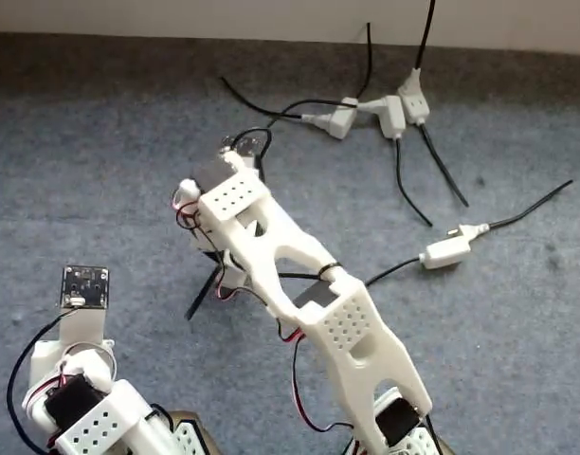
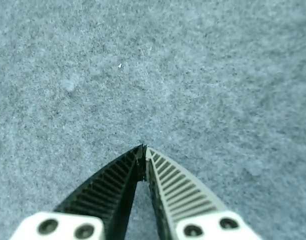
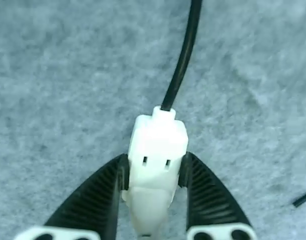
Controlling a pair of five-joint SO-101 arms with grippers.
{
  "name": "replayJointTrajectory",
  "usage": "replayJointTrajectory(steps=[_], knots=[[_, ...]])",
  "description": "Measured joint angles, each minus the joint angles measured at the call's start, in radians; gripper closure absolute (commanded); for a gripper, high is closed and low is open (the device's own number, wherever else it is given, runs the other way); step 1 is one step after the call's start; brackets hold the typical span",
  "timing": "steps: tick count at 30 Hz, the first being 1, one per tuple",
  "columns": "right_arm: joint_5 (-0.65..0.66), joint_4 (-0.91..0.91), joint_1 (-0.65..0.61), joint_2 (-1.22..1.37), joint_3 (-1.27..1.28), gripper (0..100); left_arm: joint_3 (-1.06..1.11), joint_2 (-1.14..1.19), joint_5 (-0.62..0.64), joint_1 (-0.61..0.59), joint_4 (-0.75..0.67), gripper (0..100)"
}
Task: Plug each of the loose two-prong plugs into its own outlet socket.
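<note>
White 2-slot socket (image 3: 155,142) w/ black cord (image 3: 185,55) is clamped in right pincer (image 3: 155,165); left pincer (image 2: 144,156) is closed tip-to-tip, empty, over grey carpet (image 2: 193,75). 3 white connectors (image 1: 389,114) are clustered far off.

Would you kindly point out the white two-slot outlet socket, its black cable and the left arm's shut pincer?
White two-slot outlet socket (image 3: 155,140): right wrist view, face above the slots.
Black cable (image 3: 183,55): right wrist view, mid-length.
Left pincer (image 2: 144,151): left wrist view, where the tips meet.

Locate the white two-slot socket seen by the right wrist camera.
In the right wrist view, the white socket sits clamped between the black fingers of the right tool, its black cord running off across the grey carpet.
</note>
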Motion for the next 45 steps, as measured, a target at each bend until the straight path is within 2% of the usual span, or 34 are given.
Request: replayJointTrajectory(steps=[6,14,18,24,28,32,39,42,45], knots=[[0.114,0.068,0.173,-0.002,0.0,94.3,0.0,0.0,0.0,0.0,0.003,99],[0.227,0.083,0.328,-0.011,0.0,94.7,0.0,0.0,0.0,0.0,0.009,99],[0.278,0.083,0.42,-0.097,0.0,94.7,0.0,0.0,0.0,0.0,0.009,99],[0.463,0.049,0.635,-0.252,0.0,94.3,0.0,0.0,0.0,0.0,0.009,99],[0.612,-0.118,0.738,-0.258,0.0,94.0,0.0,0.0,0.0,0.0,0.009,99],[0.729,-0.331,0.75,-0.172,0.0,90.1,0.0,0.0,0.0,0.0,0.009,99],[0.756,-0.704,0.75,0.021,0.002,89.1,0.0,0.0,0.0,0.0,0.011,99],[0.756,-0.813,0.75,0.051,0.002,78.7,0.0,0.0,0.0,0.0,0.011,99],[0.717,-0.842,0.747,0.051,0.002,69.8,0.0,0.0,0.0,0.0,0.011,99]])
